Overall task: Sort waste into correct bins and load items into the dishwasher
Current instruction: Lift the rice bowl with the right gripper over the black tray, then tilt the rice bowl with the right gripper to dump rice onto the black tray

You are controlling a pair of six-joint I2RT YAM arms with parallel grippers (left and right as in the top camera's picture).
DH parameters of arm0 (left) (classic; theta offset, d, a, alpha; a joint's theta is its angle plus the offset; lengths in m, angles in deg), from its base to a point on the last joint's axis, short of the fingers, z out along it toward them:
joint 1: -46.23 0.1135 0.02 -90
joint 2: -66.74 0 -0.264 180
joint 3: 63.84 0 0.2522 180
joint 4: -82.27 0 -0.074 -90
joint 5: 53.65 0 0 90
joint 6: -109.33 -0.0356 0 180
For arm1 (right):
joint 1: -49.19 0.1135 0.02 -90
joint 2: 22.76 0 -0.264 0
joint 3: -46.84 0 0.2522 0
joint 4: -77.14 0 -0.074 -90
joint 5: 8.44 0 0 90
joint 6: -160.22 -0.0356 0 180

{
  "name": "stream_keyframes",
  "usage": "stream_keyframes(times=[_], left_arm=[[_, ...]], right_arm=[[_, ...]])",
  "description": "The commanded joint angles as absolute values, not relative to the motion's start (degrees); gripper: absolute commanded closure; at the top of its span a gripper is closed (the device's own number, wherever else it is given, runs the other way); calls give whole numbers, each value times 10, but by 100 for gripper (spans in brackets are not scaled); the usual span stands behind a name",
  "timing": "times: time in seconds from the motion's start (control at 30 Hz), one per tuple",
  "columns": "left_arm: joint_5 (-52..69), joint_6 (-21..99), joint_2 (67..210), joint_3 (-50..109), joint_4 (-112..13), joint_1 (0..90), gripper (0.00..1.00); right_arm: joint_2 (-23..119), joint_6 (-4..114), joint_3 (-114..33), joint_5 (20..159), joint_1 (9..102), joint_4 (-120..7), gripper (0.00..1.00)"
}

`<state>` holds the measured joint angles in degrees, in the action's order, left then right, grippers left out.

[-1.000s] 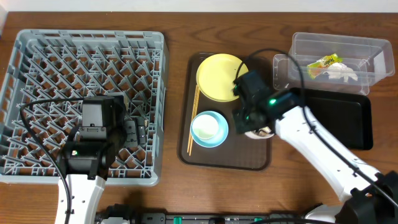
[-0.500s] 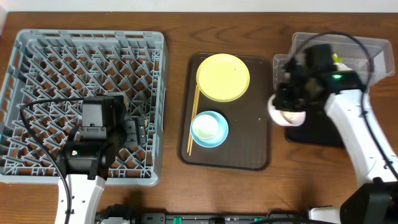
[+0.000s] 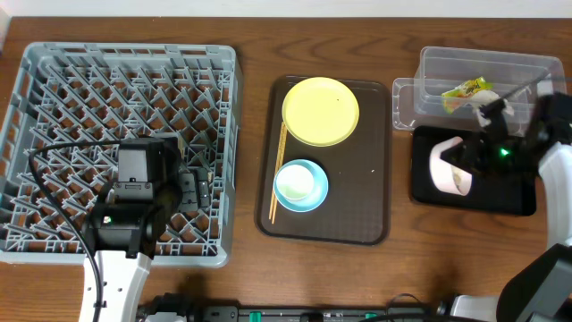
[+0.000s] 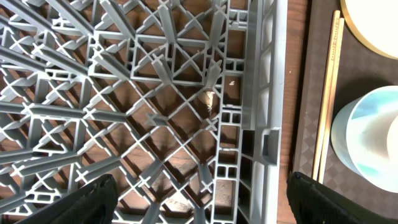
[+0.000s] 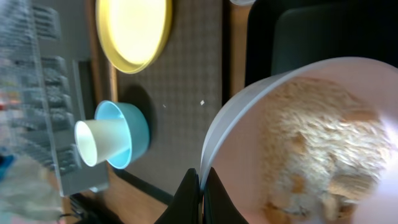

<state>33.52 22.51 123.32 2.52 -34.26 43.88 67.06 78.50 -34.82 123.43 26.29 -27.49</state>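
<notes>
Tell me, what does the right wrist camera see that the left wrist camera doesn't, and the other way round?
Only the right wrist view: the white bowl holding rice, pinched at its rim by the shut right gripper, and the black tray behind it. Only the left wrist view: the open left gripper and the grey rack in sharp detail. Both: the yellow plate, the light blue bowl and the brown serving tray.
</notes>
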Motion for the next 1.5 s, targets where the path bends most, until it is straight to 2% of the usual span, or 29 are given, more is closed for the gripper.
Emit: stream_keyframes(times=[0.0,0.4,0.87,1.17,1.47], left_arm=[[333,230,1232,38,-341,439,11],[333,231,1232,38,-340,439,11],[333,231,1232,38,-340,439,11],[334,230,1232,38,-338,439,11],[334,230,1232,38,-338,439,11]], right_arm=[[664,873,-315,1361,225,-291,99],[664,880,-198,1543,116,-411,99],[664,880,-186,1571,8,-445,99],[664,881,-186,1590,-30,-450,99],[664,864,-186,1709,-29,-482,99]])
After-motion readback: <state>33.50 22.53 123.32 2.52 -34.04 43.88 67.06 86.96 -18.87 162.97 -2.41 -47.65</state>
